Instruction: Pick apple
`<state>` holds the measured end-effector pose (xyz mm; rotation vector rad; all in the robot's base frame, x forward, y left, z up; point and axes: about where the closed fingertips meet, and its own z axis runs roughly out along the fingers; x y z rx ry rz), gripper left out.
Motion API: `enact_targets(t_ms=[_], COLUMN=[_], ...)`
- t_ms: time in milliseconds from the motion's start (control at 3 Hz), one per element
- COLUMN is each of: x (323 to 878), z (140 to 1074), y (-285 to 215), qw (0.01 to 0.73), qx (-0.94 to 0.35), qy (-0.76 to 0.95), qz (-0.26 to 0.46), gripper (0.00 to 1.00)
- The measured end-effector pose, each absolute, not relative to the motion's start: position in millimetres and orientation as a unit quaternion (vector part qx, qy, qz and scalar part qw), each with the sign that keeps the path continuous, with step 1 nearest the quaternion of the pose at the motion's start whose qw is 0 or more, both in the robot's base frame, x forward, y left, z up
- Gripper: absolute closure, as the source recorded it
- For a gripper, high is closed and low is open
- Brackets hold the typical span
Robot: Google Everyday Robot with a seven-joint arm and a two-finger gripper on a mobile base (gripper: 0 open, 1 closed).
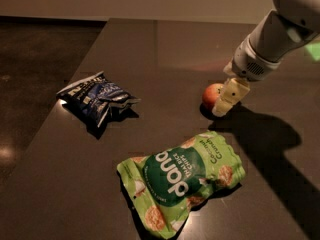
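Observation:
The apple (210,95) is small, round and red-orange, and sits on the dark table (165,49) right of centre. My gripper (224,104) comes down from the upper right on a white arm (270,39). Its cream tip stands at the apple's right side, covers part of it, and is still above the table top.
A green rice-chips bag (182,184) lies in front of the apple, close to the gripper. A dark blue snack bag (97,96) lies at the left near the table's left edge. The floor (35,64) drops away to the left.

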<state>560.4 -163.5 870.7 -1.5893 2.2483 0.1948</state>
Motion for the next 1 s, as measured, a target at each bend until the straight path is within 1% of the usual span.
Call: enact_targets(t_ms=[667,1000], x=[560.9,565.2], z=[869.1,894.4], y=[-156.5,-146.1], qw=[0.171,0.174], qx=[-0.579,-0.588], qy=[0.794,0.787], qz=[0.075,0.068], gripper=[0.63,0.95])
